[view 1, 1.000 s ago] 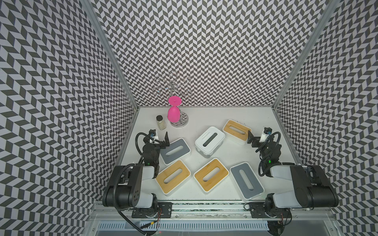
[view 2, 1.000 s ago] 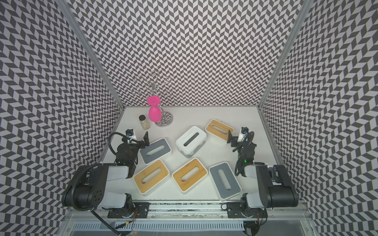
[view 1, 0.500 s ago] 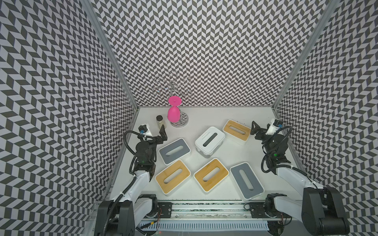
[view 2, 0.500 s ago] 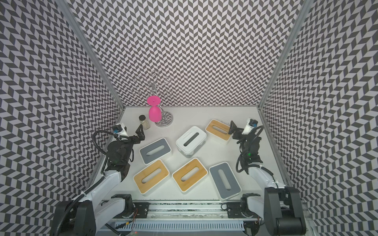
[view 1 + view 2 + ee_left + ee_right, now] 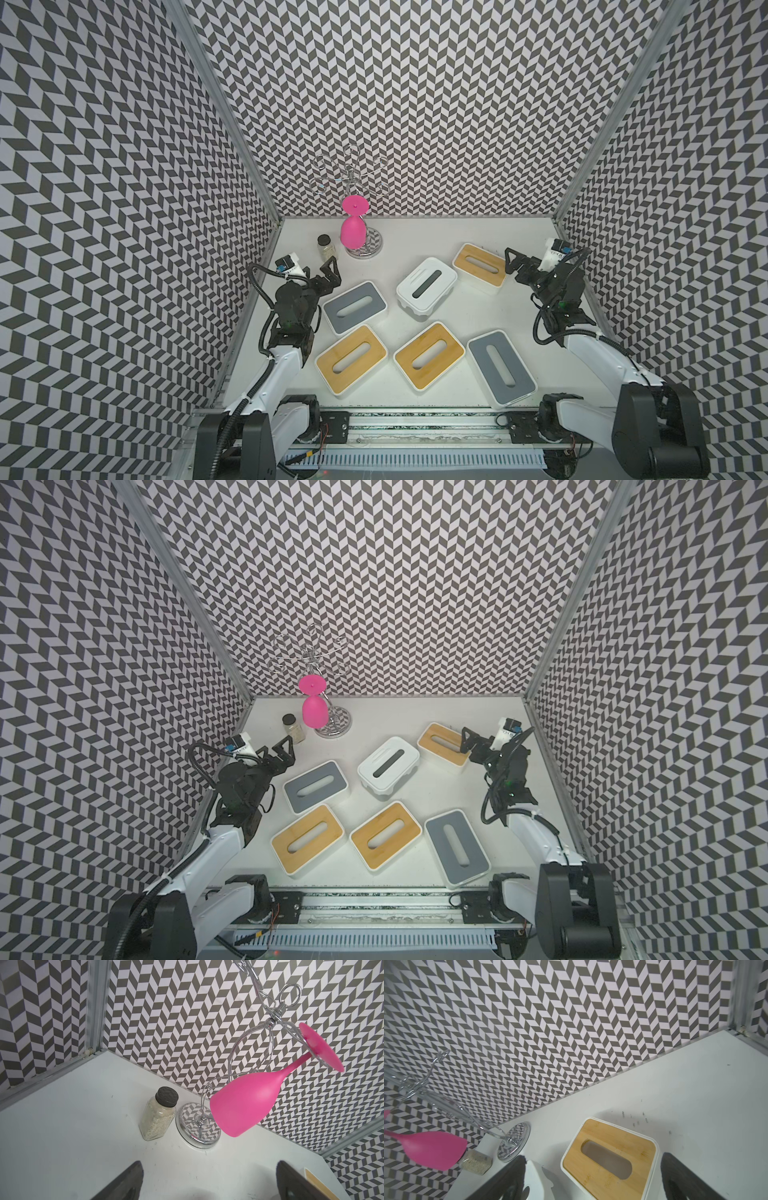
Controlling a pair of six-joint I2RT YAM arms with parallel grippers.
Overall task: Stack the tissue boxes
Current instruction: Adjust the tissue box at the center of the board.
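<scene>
Top views: six tissue boxes [image 5: 424, 284] lying singly mid-table, none stacked. Left gripper [image 5: 332, 271] at nine o'clock, right gripper [image 5: 467, 741] at three o'clock; both jaws wide, empty. Left wrist: jar [image 5: 159, 1113], pink glass [image 5: 247, 1101]. Right wrist: tan-lidded box [image 5: 610, 1157] beneath spread jaws.

Our left arm [image 5: 286, 361] rises from the lower left of a top view, left fingers [image 5: 333, 274] spread wide, gripping nothing. Our right arm [image 5: 598, 353] rises along the right edge, right fingers [image 5: 511, 259] equally spread, pointing left.
</scene>
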